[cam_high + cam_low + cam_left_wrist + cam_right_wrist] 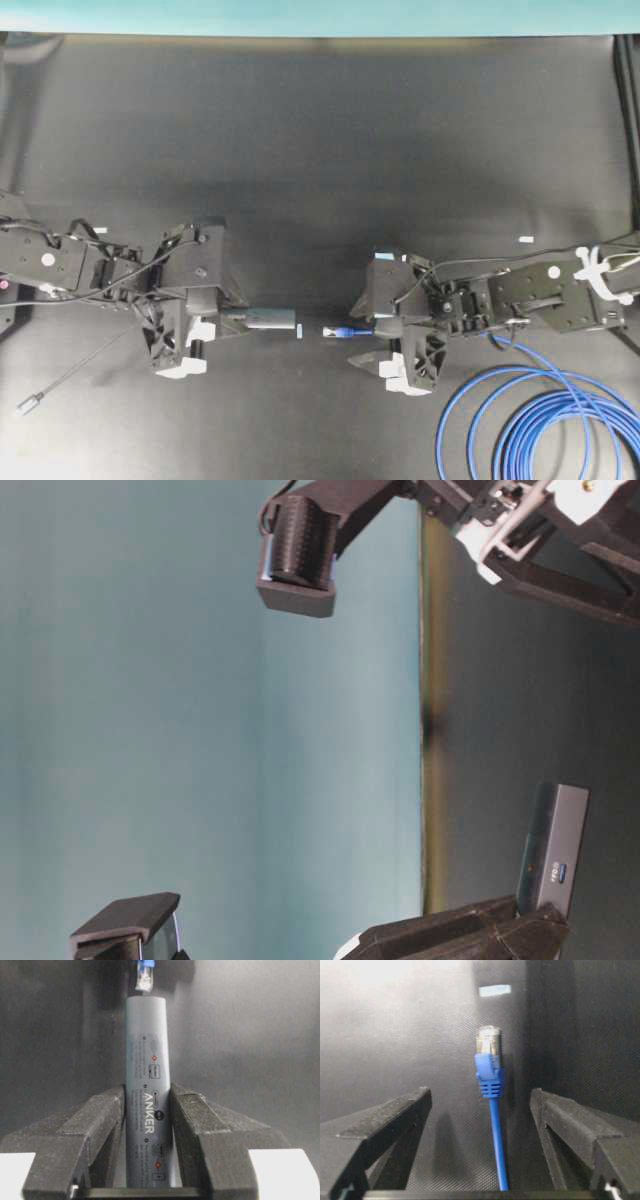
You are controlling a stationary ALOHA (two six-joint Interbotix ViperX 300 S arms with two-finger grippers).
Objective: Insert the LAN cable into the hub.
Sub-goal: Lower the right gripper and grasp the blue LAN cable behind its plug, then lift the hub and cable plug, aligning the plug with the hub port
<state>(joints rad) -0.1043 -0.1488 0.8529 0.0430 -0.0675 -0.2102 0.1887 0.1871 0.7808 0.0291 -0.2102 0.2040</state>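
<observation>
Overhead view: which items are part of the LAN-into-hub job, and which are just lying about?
Job:
- hub, clamped in the left gripper
- LAN cable, its plug lying between the open fingers of the right gripper, facing the hub's end

Lying about:
- white tape scraps on the table
- blue strip beside the hub's tip

A black mat (300, 150) covers the work surface, finely textured in both wrist views. A teal wall (320, 15) runs along its far edge and fills most of the table-level view. Three small pale tape marks lie on the mat: one (302, 327) near centre, another (524, 239) toward the right, a third toward the left.
</observation>
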